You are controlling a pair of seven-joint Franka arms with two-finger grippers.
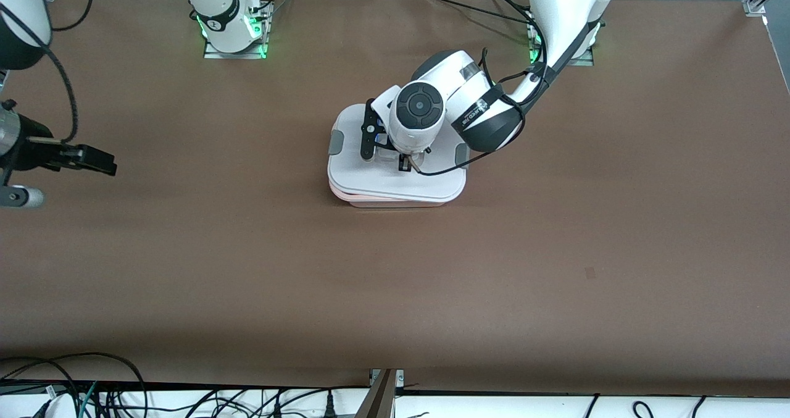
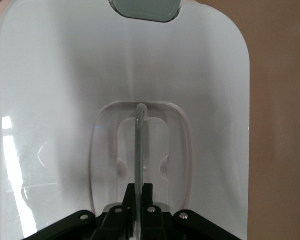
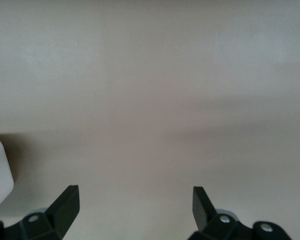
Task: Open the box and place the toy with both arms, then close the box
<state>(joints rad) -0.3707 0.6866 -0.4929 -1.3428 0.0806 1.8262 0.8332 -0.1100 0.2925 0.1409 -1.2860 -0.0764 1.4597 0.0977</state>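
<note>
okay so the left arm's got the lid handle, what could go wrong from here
The left gripper pinches only the thin handle of the white lid, so the lid could tilt or slip free. The lid already sits skewed on the box; if a grey clip catches, the whole box may drag. The right gripper is in motion, fingers open, off toward the right arm's end, bracing nothing.

A robotics lab — two white robot arms (image 1: 543, 41) bolted to a brown-covered table (image 1: 247, 270), loose black cables (image 1: 123, 399) along its edge.
</note>
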